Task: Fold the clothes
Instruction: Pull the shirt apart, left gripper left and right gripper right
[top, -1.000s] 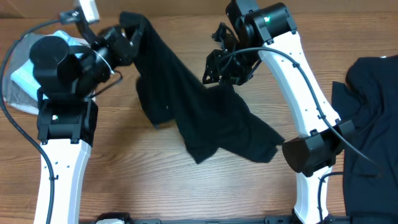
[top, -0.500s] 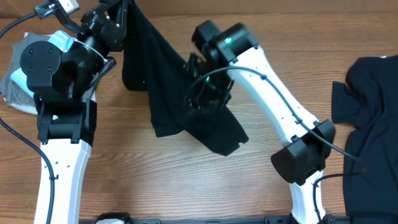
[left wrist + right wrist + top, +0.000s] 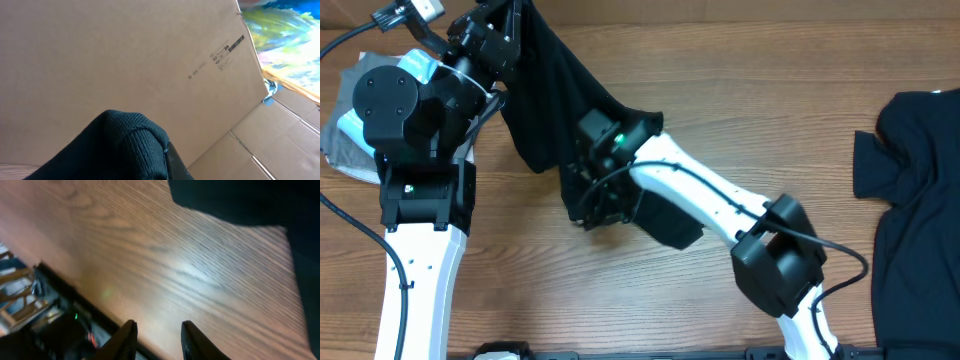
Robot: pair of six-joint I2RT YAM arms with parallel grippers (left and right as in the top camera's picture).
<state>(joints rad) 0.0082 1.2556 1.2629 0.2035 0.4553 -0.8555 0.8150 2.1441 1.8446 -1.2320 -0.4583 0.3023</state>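
A black T-shirt [image 3: 582, 118] hangs bunched from my left gripper [image 3: 506, 28] at the back left, and its lower part trails onto the wooden table. In the left wrist view a ribbed fold of the T-shirt [image 3: 122, 145] fills the jaws of the left gripper [image 3: 170, 162], which is shut on it. My right gripper [image 3: 593, 205] reaches across to the shirt's lower left edge. In the right wrist view its fingers [image 3: 159, 326] are open and empty over bare wood, with the T-shirt [image 3: 250, 202] beyond them. A second black T-shirt [image 3: 920, 180] lies at the right edge.
A grey and white cloth bundle [image 3: 348, 125] lies at the far left behind the left arm. A cardboard wall [image 3: 125, 55] stands behind the table. The right arm [image 3: 710, 190] stretches diagonally across the table's middle.
My right arm has swung left and toward me across the shirt to its lower left edge. The shirt has bunched leftward. The left gripper first rose to the back left, then held still.
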